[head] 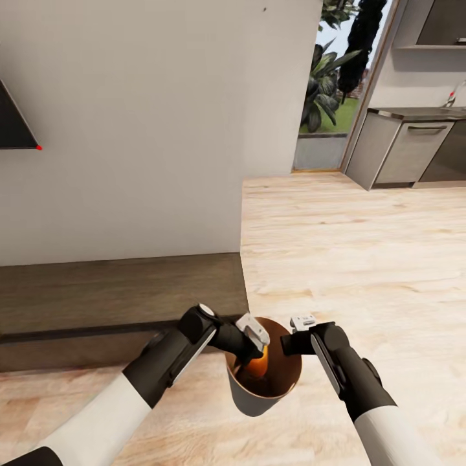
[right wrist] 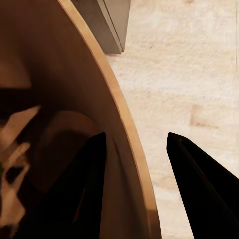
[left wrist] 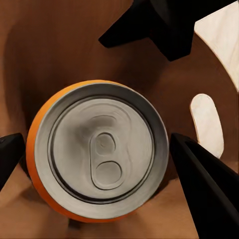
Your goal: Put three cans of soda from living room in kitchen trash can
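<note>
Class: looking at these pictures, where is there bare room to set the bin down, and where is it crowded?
Bare wood floor stretches from the wall's corner to the kitchen cabinets. Crowded: the trash can itself, where the left gripper reaches in over an orange can and the right gripper straddles the rim.

No readable text or brand shows anywhere, as far as the blurred orange can [left wrist: 97, 152] top allows.
</note>
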Controlling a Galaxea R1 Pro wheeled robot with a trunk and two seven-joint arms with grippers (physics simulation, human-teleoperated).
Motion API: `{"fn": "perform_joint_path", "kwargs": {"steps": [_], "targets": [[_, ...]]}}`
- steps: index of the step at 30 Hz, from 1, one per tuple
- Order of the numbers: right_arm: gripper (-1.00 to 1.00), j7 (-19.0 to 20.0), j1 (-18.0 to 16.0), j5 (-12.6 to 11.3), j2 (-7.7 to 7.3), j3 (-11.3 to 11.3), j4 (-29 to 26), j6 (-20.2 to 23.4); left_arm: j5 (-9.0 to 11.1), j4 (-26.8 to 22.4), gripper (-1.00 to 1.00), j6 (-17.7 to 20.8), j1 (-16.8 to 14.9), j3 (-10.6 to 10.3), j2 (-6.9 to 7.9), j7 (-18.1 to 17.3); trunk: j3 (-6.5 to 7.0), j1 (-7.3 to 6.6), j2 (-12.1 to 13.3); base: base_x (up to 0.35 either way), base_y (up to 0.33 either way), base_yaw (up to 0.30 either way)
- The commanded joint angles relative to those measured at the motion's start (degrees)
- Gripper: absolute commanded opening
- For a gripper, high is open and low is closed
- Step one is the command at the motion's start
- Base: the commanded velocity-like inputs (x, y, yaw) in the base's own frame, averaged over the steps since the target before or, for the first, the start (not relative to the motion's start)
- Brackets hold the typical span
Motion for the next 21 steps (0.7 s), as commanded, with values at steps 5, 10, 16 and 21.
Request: {"fn": "perform_joint_path", "kwargs": {"steps": [5, 10, 16, 21], "targets": [[-1.0, 0.0, 1.33, -1.43, 0.24, 0.11, -2.56, 0.21, 0.13, 3.06, -1.0, -1.41, 0.19, -0.42, -0.53, 0.83, 0.01, 0.0, 0.0, 0.0, 0.0, 0.0], [-1.0, 0.01, 1.83, -1.39, 0.51, 0.13, -3.43, 0.23, -0.02, 4.02, -1.0, -1.83, 0.23, -0.51, -0.63, 1.02, 0.01, 0.0, 0.0, 0.0, 0.0, 0.0], [-1.0, 0.01, 1.92, -1.35, 0.61, 0.13, -3.63, 0.23, -0.09, 4.35, -1.0, -1.93, 0.24, -0.67, -0.67, 1.1, 0.01, 0.0, 0.0, 0.0, 0.0, 0.0], [-1.0, 0.01, 1.93, -1.35, 0.62, 0.13, -3.65, 0.23, -0.08, 5.49, -1.0, -2.31, 0.24, -1.39, -0.76, 1.13, 0.01, 0.0, 0.0, 0.0, 0.0, 0.0]]}}
